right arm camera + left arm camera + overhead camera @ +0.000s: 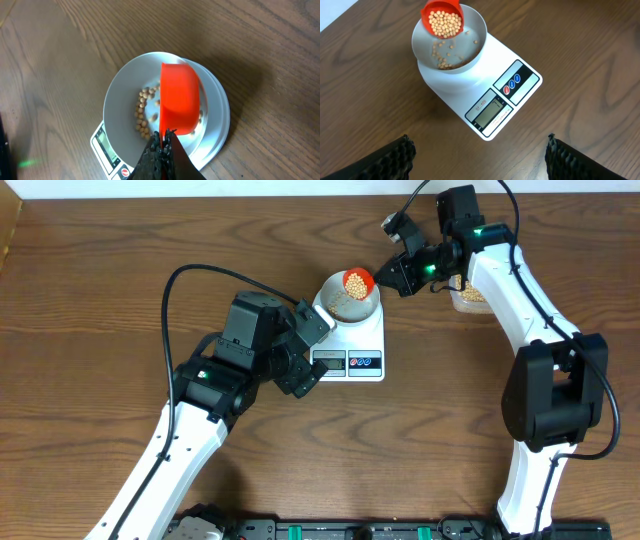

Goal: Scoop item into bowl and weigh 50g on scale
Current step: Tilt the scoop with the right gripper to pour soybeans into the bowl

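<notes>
Brown wooden tabletop [100, 300] is seen from overhead, with the scale [365, 340] at its middle and the bowl [335, 305] set on it. An orange scoop [358, 280] of beans [357, 282] is held over the bowl by the right gripper [398, 275]. A clear tub [468, 298] lies under that arm.

From the left wrist, the left gripper [480, 144] is shown released, fingers wide apart, just short of the scale.

From the right wrist, the pincer is seen clenched on the scoop's handle, with scattered beans on the bowl's floor.

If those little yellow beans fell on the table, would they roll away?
Probably yes: the beans look small and round, so they'd likely roll and scatter. They lie loose in the bowl, so they should pour easily from the scoop.
</notes>
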`<state>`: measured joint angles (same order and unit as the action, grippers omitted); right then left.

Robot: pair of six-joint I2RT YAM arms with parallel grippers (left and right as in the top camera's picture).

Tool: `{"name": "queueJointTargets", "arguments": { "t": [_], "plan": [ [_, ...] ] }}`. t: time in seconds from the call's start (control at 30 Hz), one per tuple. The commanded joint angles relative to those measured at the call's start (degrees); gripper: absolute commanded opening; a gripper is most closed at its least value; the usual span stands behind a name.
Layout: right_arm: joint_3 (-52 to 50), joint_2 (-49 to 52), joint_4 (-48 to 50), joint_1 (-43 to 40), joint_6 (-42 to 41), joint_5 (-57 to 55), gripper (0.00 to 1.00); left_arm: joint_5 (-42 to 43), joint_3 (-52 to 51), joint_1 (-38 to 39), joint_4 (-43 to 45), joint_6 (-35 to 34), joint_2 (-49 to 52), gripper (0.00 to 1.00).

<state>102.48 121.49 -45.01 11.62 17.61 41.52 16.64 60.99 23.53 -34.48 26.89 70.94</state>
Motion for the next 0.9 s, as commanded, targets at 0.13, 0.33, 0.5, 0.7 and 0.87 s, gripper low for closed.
{"name": "queueJointTargets", "arguments": {
  "t": [0.13,0.33,0.5,0.7,0.87],
  "plan": [
    [-0.3,0.5,0.3,2.1,1.4,0.6,0.01,0.7,0.1,-0.1,0.0,0.5,-0.2,0.86],
    [-0.3,0.5,-0.2,4.0,3.7,0.5,0.01,0.7,0.1,-0.1,0.0,0.5,-0.2,0.86],
    [-0.3,0.5,-1.1,4.6,4.4,-1.9,0.01,0.7,0.1,-0.1,0.0,0.5,-0.2,0.86],
    [-0.3,0.4,-2.4,4.6,8.8,-2.6,0.01,0.7,0.1,-0.1,0.0,0.5,-0.2,0.86],
    [-0.3,0.3,-2.6,4.6,11.8,-2.6,0.01,0.7,0.1,-0.1,0.0,0.5,-0.2,0.86]
  ]
}}
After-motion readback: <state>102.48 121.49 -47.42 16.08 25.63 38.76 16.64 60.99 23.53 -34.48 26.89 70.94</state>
